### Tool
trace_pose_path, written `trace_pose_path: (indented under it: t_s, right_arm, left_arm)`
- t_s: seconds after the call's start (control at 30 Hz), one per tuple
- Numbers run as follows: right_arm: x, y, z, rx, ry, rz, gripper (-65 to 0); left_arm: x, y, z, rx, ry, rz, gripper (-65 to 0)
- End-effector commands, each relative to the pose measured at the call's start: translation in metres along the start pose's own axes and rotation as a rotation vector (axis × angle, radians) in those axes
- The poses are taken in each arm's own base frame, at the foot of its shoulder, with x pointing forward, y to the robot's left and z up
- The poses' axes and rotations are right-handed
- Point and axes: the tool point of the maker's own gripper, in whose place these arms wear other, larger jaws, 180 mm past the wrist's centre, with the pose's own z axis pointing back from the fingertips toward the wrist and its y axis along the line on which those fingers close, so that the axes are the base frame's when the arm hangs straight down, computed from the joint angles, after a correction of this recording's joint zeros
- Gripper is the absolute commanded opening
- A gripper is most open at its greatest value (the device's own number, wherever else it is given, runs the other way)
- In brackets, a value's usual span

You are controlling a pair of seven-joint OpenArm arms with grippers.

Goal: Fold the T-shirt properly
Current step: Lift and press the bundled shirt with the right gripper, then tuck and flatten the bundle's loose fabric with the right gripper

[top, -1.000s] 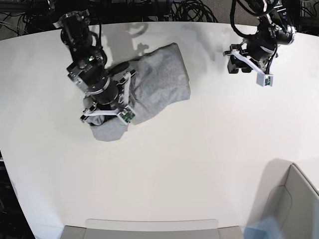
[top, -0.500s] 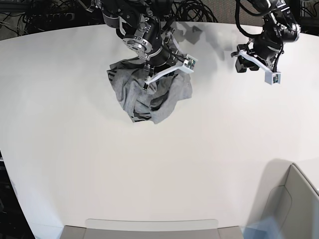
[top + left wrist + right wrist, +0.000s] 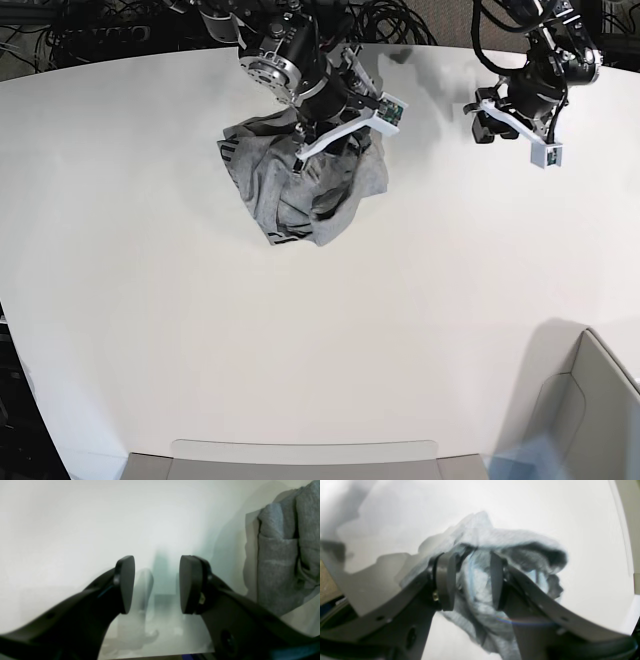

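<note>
The heather-grey T-shirt [image 3: 275, 200] lies crumpled in a heap at the back middle of the white table [image 3: 400, 320]. My right gripper [image 3: 325, 165] is over the heap's upper right part. In the right wrist view the gripper [image 3: 472, 580] is partly open above the T-shirt [image 3: 520, 542], with cloth visible through the gap between its fingers. My left gripper [image 3: 484, 125] hovers at the back right, apart from the shirt. In the left wrist view it [image 3: 153, 585] is open and empty above bare table, with the T-shirt [image 3: 277, 575] at the right edge. No lettering is readable.
A grey bin [image 3: 590, 400] stands at the front right corner. A flat grey tray edge [image 3: 300, 455] runs along the front. Dark cables [image 3: 400, 20] lie behind the table's back edge.
My right gripper swung from the left side to the back middle, dragging the T-shirt with it into a crumpled heap. In the last half second it shifted slightly. The left arm barely moved.
</note>
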Motion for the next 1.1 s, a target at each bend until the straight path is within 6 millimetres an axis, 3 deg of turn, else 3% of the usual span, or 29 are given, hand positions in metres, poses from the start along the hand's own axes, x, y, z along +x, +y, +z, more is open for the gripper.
trace_pose_path:
  t_s: [0.0, 0.1, 0.27, 0.33, 0.4, 0.47, 0.5, 0.57, 0.67, 0.8, 0.9, 1.07]
  right_arm:
    - [0.007, -0.001, 0.003, -0.007, -0.028, -0.004, -41.9]
    - [0.005, -0.005, 0.004, -0.02, -0.025, -0.019, -41.9]
    - [-0.012, -0.089, 0.006, -0.219, 0.01, -0.085, -42.6]
    - [-0.012, -0.12, 0.01, -0.27, -0.008, -0.123, -47.3]
    - [-0.013, -0.148, 0.015, -0.297, -0.037, -0.188, -56.5]
    - [-0.017, -0.168, 0.02, -0.307, -0.07, -0.265, -65.0]
    - [-0.021, -0.173, 0.021, -0.308, -0.072, -0.289, -65.0]
    - [-0.044, -0.165, 0.009, -0.257, 0.017, -0.299, -65.0]
    - [-0.06, -0.115, -0.004, -0.082, 0.123, -0.185, -65.0]
    - [-0.074, -0.041, 0.01, 0.114, 0.173, 0.008, -65.0]
    - [-0.095, -0.004, 0.017, 0.238, 0.199, 0.149, -65.0]
    - [-0.086, 0.03, 0.02, 0.339, 0.121, 0.259, -65.0]
  left_arm:
    - [0.009, 0.001, 0.004, 0.001, -0.033, -0.012, -36.3]
    - [0.009, 0.001, 0.004, 0.001, -0.033, -0.012, -36.3]
    - [0.009, 0.001, 0.004, 0.001, -0.032, -0.012, -36.3]
    - [0.009, 0.001, 0.004, 0.001, -0.032, -0.012, -36.3]
    - [0.008, 0.001, 0.004, 0.001, -0.03, -0.011, -36.3]
    - [0.008, 0.0, 0.004, -0.001, -0.03, -0.011, -36.3]
    - [0.008, 0.0, 0.004, -0.001, -0.03, -0.011, -36.3]
    - [0.008, 0.0, 0.004, -0.001, -0.03, -0.011, -36.3]
    - [0.008, 0.0, 0.003, -0.001, -0.029, -0.009, -36.3]
    - [0.014, 0.0, -0.006, -0.015, -0.034, 0.012, -36.3]
    - [0.01, 0.002, -0.011, -0.018, -0.018, 0.029, -36.3]
    - [0.003, 0.003, -0.022, -0.031, 0.01, 0.057, -36.3]
